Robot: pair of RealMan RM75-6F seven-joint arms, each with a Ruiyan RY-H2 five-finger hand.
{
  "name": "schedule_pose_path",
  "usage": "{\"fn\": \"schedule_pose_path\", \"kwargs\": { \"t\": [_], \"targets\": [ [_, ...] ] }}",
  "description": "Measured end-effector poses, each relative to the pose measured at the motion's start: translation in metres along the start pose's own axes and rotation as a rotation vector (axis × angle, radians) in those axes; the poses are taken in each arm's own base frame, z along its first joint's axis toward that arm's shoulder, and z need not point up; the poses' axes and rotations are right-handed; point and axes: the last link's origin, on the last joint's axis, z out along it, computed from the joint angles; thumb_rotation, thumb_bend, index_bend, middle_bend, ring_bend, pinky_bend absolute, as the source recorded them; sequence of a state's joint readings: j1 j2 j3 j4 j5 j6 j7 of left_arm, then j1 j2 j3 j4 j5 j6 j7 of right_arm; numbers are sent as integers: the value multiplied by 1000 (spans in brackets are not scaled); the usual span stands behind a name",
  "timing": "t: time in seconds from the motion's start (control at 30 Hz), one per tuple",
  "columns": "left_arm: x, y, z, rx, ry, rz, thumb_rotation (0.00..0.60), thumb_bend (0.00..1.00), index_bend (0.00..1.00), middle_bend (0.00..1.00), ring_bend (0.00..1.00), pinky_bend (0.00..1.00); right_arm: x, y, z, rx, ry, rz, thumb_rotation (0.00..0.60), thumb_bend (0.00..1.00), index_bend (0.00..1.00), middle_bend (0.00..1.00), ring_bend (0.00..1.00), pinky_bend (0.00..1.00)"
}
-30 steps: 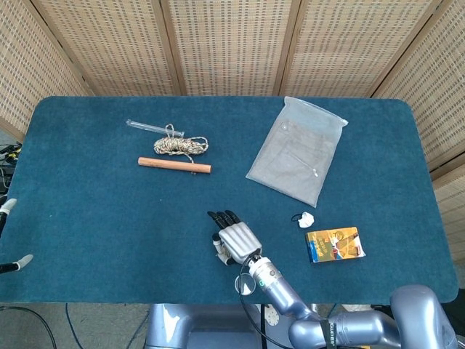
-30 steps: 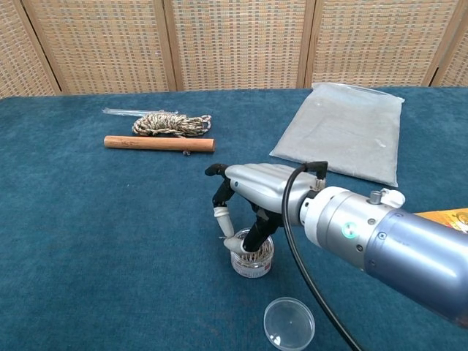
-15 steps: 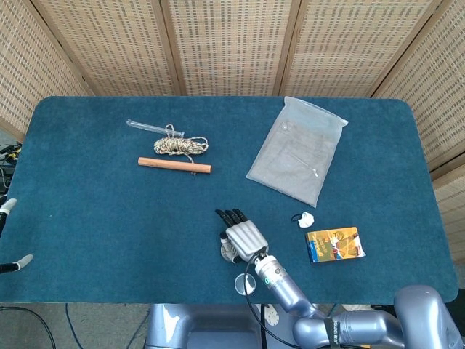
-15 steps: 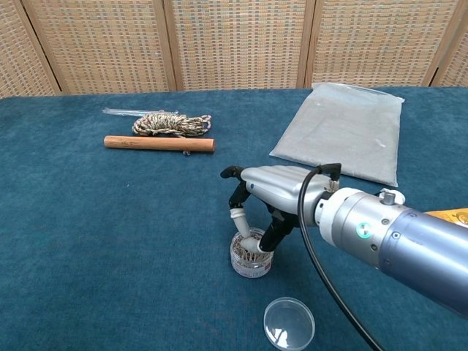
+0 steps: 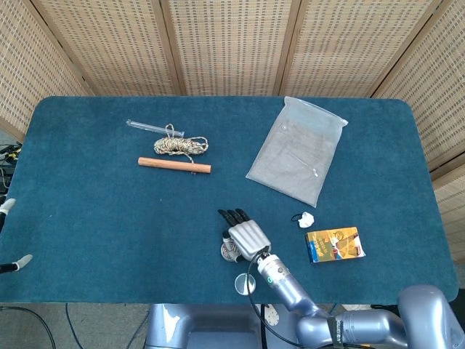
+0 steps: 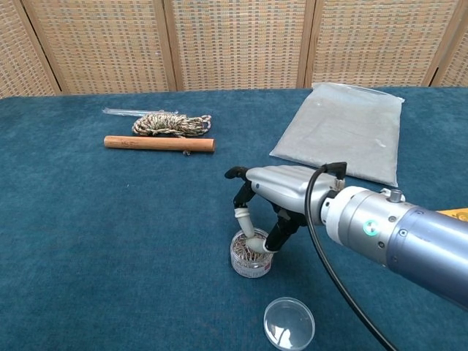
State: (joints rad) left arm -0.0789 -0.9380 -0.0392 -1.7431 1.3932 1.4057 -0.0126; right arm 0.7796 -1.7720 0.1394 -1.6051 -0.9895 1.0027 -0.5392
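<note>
My right hand (image 6: 281, 186) hovers over a small clear jar (image 6: 251, 257) filled with thin metal bits, near the table's front edge. Its pale-tipped thumb reaches down onto the jar's open mouth, and a dark finger comes down into the right side of the mouth. The other fingers stretch forward, and I see nothing held in them. The head view shows the same right hand (image 5: 245, 234) covering most of the jar (image 5: 229, 252). The jar's clear round lid (image 6: 289, 322) lies flat in front of it. Two pale tips (image 5: 18, 262) at the far left edge may belong to my left hand.
At the back left lie a coiled rope (image 5: 180, 145), a wooden stick (image 5: 174, 165) and a clear tube (image 5: 149, 127). A grey zip pouch (image 5: 296, 153) lies back right. A small white object (image 5: 304, 218) and an orange card (image 5: 334, 243) lie right of the hand.
My right hand has shifted to the right, and its thumb has moved from the jar's left side onto its mouth. The jar and lid have stayed put.
</note>
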Motion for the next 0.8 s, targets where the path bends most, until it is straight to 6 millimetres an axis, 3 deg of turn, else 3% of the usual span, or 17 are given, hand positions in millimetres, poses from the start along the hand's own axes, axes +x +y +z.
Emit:
{"fn": "schedule_pose_path", "kwargs": {
  "t": [0.43, 0.7, 0.73, 0.8],
  "targets": [
    [0, 0, 0, 3, 0, -1, 600, 0, 0, 0, 0, 0, 11, 2, -5, -1, 27, 16, 600, 338, 457, 0, 0, 23],
    [1, 0, 0, -2, 3, -6, 600, 0, 0, 0, 0, 0, 43, 18, -30, -18, 97, 3, 600, 336, 456, 0, 0, 23],
    [1, 0, 0, -3, 2, -6, 600, 0, 0, 0, 0, 0, 47, 23, -34, -25, 109, -7, 600, 327, 454, 0, 0, 23],
    [1, 0, -1, -6, 3, -7, 600, 0, 0, 0, 0, 0, 55, 38, -46, -44, 133, -36, 600, 205, 397, 0, 0, 23]
  ]
}}
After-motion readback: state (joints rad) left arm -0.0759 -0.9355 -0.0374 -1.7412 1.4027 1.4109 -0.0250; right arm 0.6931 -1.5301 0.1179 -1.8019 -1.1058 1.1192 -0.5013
